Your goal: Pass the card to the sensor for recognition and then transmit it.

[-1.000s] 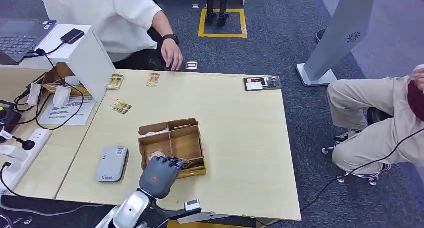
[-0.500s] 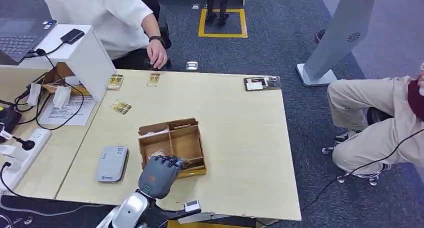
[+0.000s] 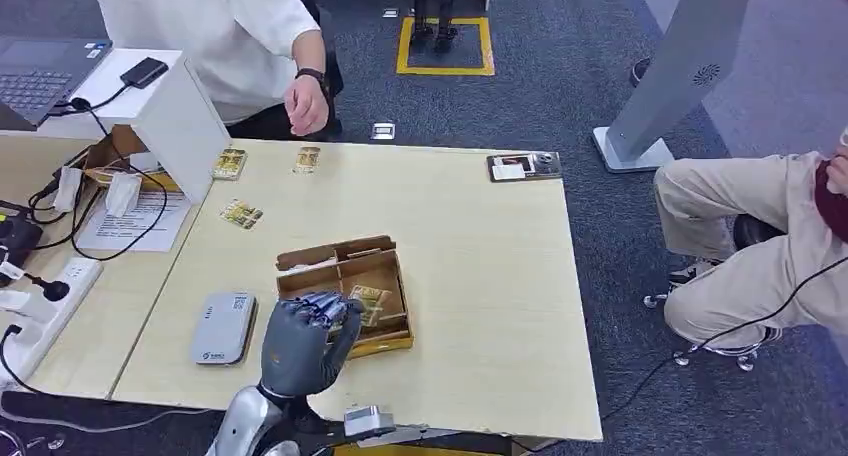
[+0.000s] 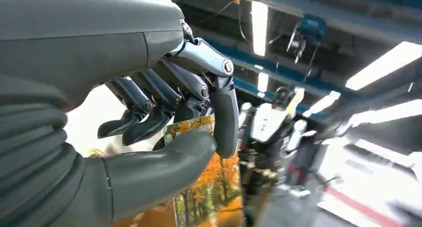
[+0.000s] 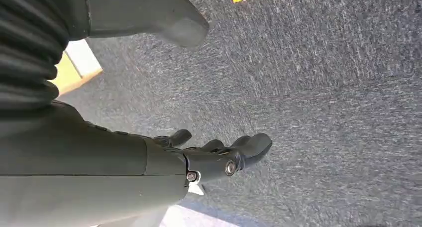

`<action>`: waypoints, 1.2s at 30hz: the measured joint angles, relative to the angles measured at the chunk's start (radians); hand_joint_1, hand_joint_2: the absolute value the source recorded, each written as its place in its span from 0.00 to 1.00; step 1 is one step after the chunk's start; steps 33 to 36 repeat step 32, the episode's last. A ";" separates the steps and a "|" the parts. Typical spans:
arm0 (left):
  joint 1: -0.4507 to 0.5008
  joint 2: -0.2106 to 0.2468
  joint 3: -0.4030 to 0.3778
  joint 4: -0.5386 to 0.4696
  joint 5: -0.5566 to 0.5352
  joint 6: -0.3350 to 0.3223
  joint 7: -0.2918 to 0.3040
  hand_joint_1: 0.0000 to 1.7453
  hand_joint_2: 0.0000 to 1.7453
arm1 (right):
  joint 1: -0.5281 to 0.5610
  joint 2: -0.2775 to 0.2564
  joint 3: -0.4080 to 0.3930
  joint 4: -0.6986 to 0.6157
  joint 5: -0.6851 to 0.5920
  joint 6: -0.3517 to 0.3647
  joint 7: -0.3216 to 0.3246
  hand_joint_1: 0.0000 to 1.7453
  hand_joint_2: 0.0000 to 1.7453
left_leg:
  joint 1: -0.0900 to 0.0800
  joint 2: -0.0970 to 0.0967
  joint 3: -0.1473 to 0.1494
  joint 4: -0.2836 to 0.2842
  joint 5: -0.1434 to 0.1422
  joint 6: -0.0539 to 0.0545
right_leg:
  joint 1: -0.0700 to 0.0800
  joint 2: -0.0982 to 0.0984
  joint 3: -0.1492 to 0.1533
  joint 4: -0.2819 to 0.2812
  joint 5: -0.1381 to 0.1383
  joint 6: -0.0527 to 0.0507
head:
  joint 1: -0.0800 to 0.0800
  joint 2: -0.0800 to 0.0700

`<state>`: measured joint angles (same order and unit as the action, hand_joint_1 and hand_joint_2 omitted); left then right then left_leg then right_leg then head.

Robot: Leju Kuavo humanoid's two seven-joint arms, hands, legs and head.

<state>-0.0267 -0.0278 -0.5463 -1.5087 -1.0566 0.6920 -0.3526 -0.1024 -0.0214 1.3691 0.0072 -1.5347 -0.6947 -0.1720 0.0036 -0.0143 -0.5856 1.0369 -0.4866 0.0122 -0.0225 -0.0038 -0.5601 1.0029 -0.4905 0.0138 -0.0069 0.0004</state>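
Left hand: the left hand [image 3: 300,341] is raised over the near-left corner of the cardboard box [image 3: 345,291], at about 6 o'clock on the table [image 3: 480,276]; in the left wrist view the left hand [image 4: 149,112] pinches the card between thumb and a finger.
Card: the card [image 4: 209,187] carries an orange, autumn-tree print and stands on edge in the pinch; in the head view a yellowish card [image 3: 368,298] shows just past the fingertips, over the box, probably the same one, though it is small there.
Right hand: the right hand [image 5: 199,160] hangs over grey carpet, fingers loosely curled and apart, holding nothing.
Sensor: a grey, flat reader [image 3: 223,328] lies at about 9 o'clock from the left hand, just beside the box and apart from it.
Box: brown, with dividers, at the table's near middle; more printed cards lie in its near compartment.
Other cards: three small cards [image 3: 241,214] lie toward 11 o'clock on the table, well apart from the box.
Person: a person in white [image 3: 215,21] sits at 11 o'clock past the far edge, one hand [image 3: 305,104] hanging above it.
Second person: seated at 3 o'clock, in beige trousers [image 3: 745,236].
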 joint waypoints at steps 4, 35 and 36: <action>0.028 -0.046 0.052 -0.022 0.135 0.001 -0.106 1.00 1.00 | 0.000 0.000 0.000 0.000 0.005 0.000 -0.005 0.00 1.00 | 0.000 0.000 0.000 0.000 0.000 0.000 | 0.000 0.000 0.000 0.000 0.000 0.000 | 0.000 0.000; -0.091 -0.165 0.316 0.107 0.725 -0.076 -0.062 1.00 1.00 | 0.012 -0.025 -0.019 0.001 0.008 0.000 -0.026 0.00 1.00 | 0.000 0.000 0.000 0.000 0.000 0.000 | 0.000 0.000 0.000 0.000 0.000 0.000 | 0.000 0.000; -0.091 -0.165 0.316 0.107 0.725 -0.076 -0.062 1.00 1.00 | 0.012 -0.025 -0.019 0.001 0.008 0.000 -0.026 0.00 1.00 | 0.000 0.000 0.000 0.000 0.000 0.000 | 0.000 0.000 0.000 0.000 0.000 0.000 | 0.000 0.000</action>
